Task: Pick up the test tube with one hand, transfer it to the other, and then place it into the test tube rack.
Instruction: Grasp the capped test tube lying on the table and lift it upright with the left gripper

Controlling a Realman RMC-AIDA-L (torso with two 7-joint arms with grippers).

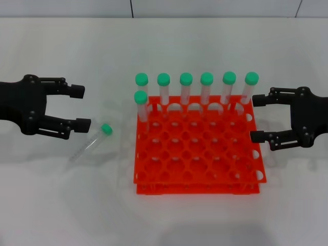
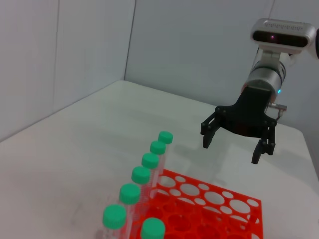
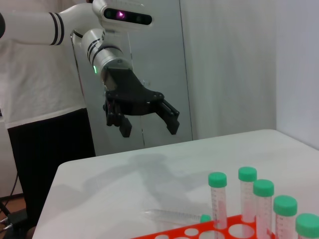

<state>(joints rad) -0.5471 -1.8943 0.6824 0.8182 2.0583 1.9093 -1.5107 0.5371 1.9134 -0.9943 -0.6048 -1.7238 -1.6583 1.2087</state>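
Observation:
The test tube (image 1: 92,143), clear with a green cap, lies on the white table left of the orange-red rack (image 1: 154,180), its cap towards the rack. It also shows in the right wrist view (image 3: 174,216). My left gripper (image 1: 79,107), on the arm with the green ring, is open and empty, a little above and left of the tube; it also shows in the right wrist view (image 3: 149,128). My right gripper (image 1: 258,118) is open and empty beside the rack's right edge; it also shows in the left wrist view (image 2: 232,151).
Several green-capped tubes (image 1: 186,87) stand in the rack's back row, and one more (image 1: 141,105) in the second row at the left. The rack's other holes are empty. The rack also shows in the left wrist view (image 2: 199,180) and the right wrist view (image 3: 197,230).

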